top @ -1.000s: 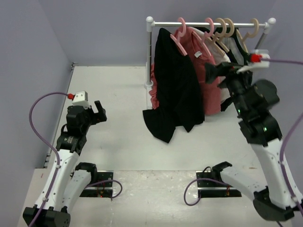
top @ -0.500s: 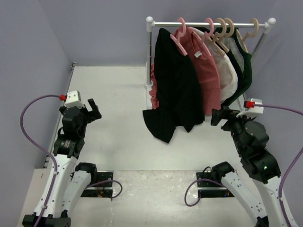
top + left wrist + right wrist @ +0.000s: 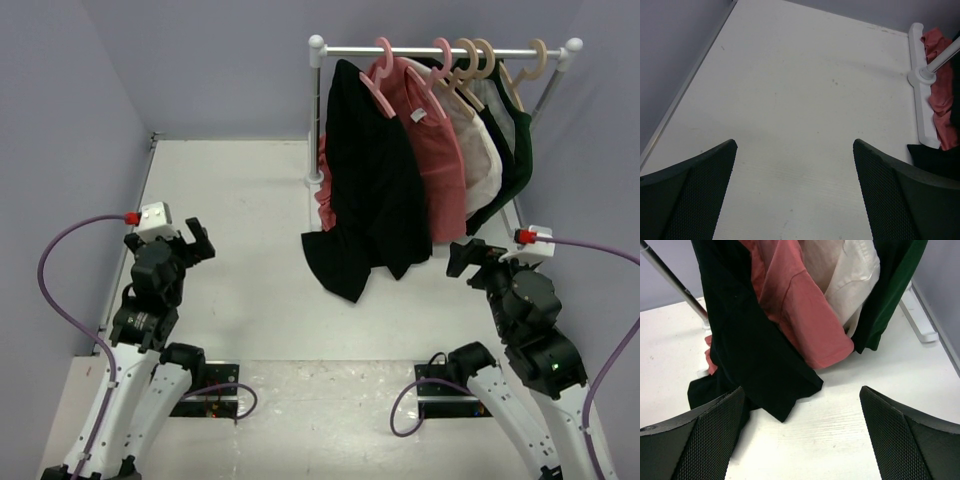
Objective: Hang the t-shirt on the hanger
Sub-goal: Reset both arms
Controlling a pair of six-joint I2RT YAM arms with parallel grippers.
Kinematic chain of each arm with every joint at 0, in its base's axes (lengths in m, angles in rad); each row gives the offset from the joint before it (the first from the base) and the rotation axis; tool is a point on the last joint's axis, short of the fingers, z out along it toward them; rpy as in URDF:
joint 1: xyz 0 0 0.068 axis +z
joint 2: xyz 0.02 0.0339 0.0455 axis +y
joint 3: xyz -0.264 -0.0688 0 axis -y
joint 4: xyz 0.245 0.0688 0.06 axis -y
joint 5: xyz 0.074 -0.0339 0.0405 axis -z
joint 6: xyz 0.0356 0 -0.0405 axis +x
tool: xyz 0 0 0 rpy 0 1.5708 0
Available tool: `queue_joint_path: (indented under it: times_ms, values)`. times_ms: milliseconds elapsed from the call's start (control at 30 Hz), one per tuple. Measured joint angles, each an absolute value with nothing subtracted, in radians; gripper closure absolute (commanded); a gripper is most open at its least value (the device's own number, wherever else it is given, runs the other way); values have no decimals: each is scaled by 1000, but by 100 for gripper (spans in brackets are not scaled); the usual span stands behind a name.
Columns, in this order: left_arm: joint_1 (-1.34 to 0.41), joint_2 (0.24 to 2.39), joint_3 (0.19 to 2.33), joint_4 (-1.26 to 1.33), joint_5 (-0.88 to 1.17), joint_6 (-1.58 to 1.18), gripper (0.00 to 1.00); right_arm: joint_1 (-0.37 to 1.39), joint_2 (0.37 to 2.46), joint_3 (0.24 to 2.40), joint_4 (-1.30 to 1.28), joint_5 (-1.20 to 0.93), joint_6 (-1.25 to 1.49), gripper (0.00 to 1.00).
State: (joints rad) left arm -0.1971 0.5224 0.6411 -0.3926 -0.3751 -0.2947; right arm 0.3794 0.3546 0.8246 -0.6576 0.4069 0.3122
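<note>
Hanging wide apart, the left fingers grip nothing and touch nothing, poised over the white desk at its left side, and their wrist view shows only bare surface between the two pads. Moving across, the t-shirt is up on the rack, first in line at the left end. It's draped over the hanger, whose pink hook is over the rail, and its black hem trails down onto the desk. Whether both shoulders sit properly on that frame is hard to call from here, since the cloth bunches and hides it.

Pressed right beside it is the red shirt on its own pink hanger, then a white garment, then the dark green garment, with the beige hangers above them.

On the right, the right fingers are spread fully too, empty, hovering well above the desk and pointing at the clothes. Nothing stands between them and the t-shirt.

Against a second ago, the right arm has dropped from high up by the green garment and pulled back towards its base. The left arm has eased back a little as well. Both pairs of fingers were just as wide then, and the clothes haven't budged.
</note>
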Motion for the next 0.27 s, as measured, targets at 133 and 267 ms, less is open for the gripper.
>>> queue_joint_path:
  times_ms: [133, 267]
  values:
    - [-200, 523, 641, -392, -376, -294, 0, 379, 339, 814, -658, 413, 314, 1]
    - [-209, 523, 640, -392, -375, -294, 0, 379, 338, 810, -658, 424, 315, 1]
